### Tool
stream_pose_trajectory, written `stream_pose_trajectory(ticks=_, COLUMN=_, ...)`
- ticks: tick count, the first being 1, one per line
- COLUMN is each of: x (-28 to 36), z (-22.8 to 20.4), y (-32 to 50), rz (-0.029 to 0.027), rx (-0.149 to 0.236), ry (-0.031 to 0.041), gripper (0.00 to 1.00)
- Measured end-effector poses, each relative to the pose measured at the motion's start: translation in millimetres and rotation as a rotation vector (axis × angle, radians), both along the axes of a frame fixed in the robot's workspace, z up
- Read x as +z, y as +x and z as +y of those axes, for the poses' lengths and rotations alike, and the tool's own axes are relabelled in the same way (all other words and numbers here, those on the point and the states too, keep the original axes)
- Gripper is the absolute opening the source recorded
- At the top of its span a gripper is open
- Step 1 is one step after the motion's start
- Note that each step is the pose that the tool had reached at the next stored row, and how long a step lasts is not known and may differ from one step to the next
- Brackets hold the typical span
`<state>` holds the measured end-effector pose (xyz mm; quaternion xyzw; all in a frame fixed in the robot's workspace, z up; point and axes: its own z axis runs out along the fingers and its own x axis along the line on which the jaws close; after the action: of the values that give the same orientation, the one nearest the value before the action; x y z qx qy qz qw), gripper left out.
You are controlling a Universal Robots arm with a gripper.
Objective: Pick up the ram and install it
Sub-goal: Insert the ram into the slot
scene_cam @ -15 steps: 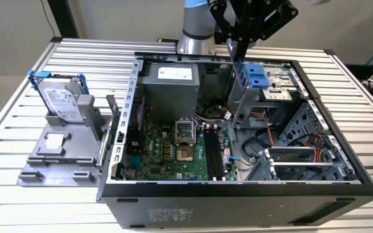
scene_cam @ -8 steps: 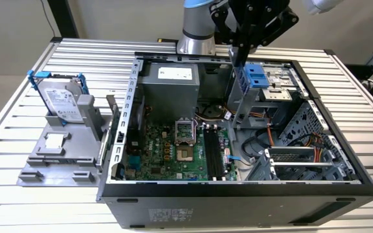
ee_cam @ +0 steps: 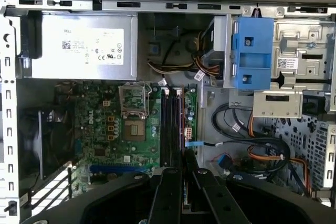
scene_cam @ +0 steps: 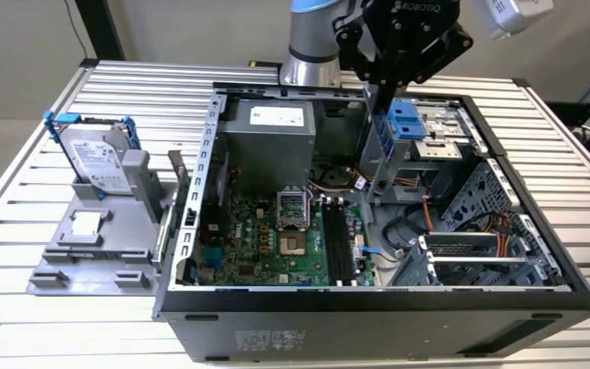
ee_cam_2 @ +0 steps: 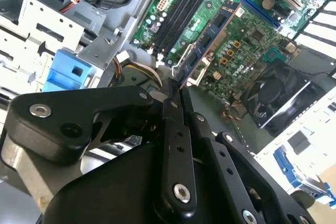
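Note:
My gripper hangs over the open computer case, near its back. It is shut on the ram, a thin dark stick that hangs straight down from the fingers. In the first wrist view the ram shows edge-on as a narrow strip pinched between the black fingers. The long black memory slots on the green motherboard lie below and ahead of the stick, which is apart from them.
A silver hard drive in a blue frame stands on a grey holder at the exterior view's left. The grey power supply, a blue drive caddy, loose cables and a drive cage crowd the case.

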<state>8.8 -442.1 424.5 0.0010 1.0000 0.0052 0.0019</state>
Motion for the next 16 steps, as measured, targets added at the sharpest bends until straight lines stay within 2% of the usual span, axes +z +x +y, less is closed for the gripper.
stream_pose_trajectory(ticks=16, x=-14.8, z=-15.4, y=2.2, rz=-0.0001, rx=-0.003, ry=0.0003, gripper=0.00)
